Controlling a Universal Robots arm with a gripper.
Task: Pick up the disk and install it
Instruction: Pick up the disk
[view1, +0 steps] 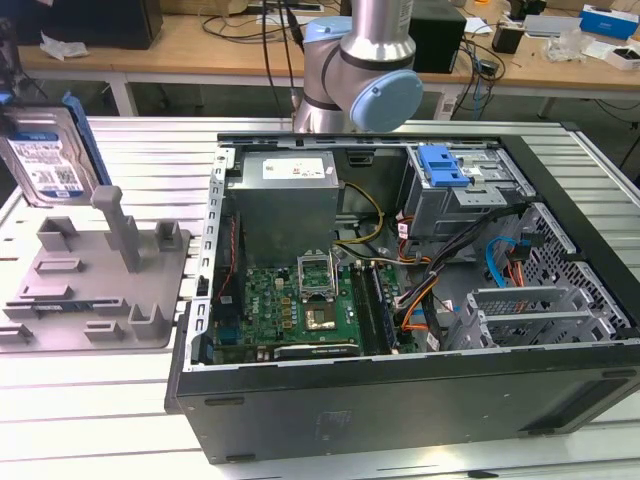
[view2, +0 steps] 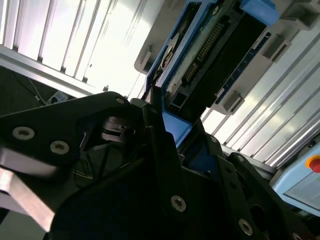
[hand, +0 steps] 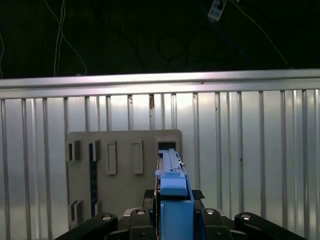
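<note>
At the exterior view's left of the case (view1: 400, 405), disk (view1: 45, 165) above fixture plate (view1: 70, 300)

The disk (view1: 45, 165): label print too small to tell in the exterior view; lower end hidden behind the gripper (view2: 167, 145) in the second wrist view, cut off by the picture's edge in the first wrist view; arm (view1: 365, 60): upper links cut off at the top; computer case (view1: 400, 400): end cut off at the exterior view's right.

Disk (view1: 45, 160): silver body, white-and-blue label, blue frame. Holder plate (view1: 100, 290): plain grey. Surface (view1: 100, 400): ribbed silver-white. Motherboard (view1: 285, 305): green. Computer case (view1: 400, 400): black. Drive latch (view1: 443, 165): blue.
</note>
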